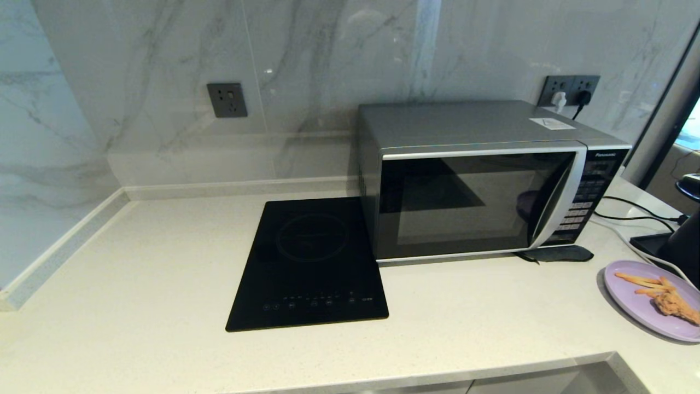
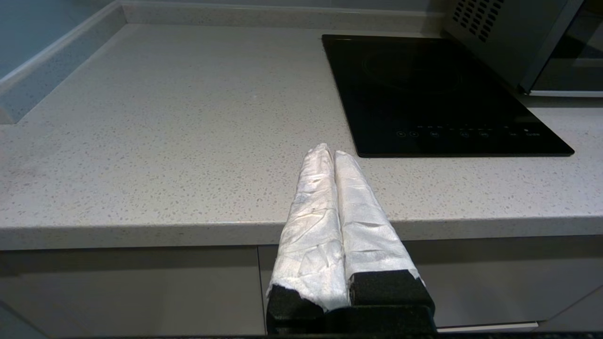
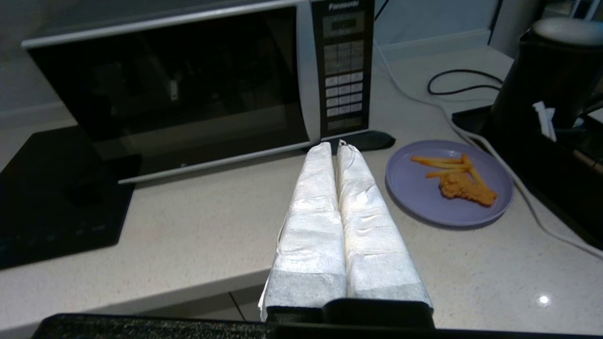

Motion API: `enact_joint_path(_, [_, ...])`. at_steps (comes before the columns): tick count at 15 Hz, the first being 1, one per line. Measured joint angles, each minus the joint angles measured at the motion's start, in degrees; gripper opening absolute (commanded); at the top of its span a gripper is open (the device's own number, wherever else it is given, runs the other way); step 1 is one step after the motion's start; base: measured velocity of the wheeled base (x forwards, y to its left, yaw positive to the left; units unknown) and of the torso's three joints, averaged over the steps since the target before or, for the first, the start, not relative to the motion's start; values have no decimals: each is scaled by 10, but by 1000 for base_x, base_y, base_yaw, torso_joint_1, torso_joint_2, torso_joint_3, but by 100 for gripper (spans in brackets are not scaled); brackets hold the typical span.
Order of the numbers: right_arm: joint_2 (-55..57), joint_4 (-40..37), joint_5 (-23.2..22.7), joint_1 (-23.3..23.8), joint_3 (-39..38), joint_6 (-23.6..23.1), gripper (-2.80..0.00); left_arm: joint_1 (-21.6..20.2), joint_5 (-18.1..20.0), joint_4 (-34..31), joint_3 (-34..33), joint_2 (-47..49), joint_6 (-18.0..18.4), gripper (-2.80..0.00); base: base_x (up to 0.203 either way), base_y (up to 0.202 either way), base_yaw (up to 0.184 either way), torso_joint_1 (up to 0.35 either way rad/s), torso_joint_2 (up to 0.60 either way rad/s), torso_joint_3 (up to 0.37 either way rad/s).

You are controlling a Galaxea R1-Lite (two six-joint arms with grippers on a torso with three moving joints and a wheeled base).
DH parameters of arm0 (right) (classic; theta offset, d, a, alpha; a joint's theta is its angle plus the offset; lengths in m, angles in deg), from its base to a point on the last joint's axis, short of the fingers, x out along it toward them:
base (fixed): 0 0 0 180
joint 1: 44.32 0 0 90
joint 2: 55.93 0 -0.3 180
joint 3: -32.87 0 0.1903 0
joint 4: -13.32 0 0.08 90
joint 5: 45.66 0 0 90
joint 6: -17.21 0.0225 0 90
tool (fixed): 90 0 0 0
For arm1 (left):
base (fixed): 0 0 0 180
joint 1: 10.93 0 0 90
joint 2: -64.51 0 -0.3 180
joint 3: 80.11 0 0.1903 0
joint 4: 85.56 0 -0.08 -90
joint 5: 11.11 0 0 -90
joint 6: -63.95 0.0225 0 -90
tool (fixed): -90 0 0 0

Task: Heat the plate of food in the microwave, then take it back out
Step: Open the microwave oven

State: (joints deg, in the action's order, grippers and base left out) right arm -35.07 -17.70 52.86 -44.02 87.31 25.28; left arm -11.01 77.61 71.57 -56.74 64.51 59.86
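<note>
The silver microwave (image 1: 481, 180) stands at the back right of the counter with its dark glass door closed; it also shows in the right wrist view (image 3: 188, 84). The lavender plate of food (image 1: 640, 295), with fries and a fried chicken piece, rests on the counter to the right of the microwave (image 3: 424, 188). My right gripper (image 3: 335, 147) is shut and empty, held near the counter's front edge, short of the microwave's button panel and beside the plate. My left gripper (image 2: 328, 151) is shut and empty, low at the counter's front edge, in front of the cooktop. Neither arm shows in the head view.
A flat black induction cooktop (image 1: 309, 262) lies left of the microwave. A dark pad (image 1: 558, 254) sits at the microwave's front right corner. A black kettle on its base (image 3: 541, 89) and cables (image 1: 629, 210) crowd the far right. Wall sockets (image 1: 227, 100) are behind.
</note>
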Motion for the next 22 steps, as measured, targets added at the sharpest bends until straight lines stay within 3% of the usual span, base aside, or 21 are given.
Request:
enact_joint_path(5, [153, 23, 69, 1, 112, -28, -280, 0, 0, 0, 0, 0, 0, -280, 0, 0, 0, 0, 0, 0])
enact_joint_path(6, [178, 43, 77, 1, 119, -35, 0, 0, 0, 0, 0, 0, 0, -280, 0, 0, 0, 0, 0, 0])
enact_joint_path(9, [252, 121, 125, 0, 124, -41, 0, 0, 0, 0, 0, 0, 0, -280, 0, 0, 0, 0, 0, 0])
enact_joint_path(12, [312, 134, 137, -6, 122, -38, 0, 0, 0, 0, 0, 0, 0, -280, 0, 0, 0, 0, 0, 0])
enact_joint_path(14, [358, 135, 173, -8, 123, -38, 0, 0, 0, 0, 0, 0, 0, -280, 0, 0, 0, 0, 0, 0])
enact_joint_path(18, [468, 147, 342, -51, 142, -40, 0, 0, 0, 0, 0, 0, 0, -280, 0, 0, 0, 0, 0, 0])
enact_joint_path(22, [562, 250, 470, -118, 149, -40, 0, 0, 0, 0, 0, 0, 0, -280, 0, 0, 0, 0, 0, 0])
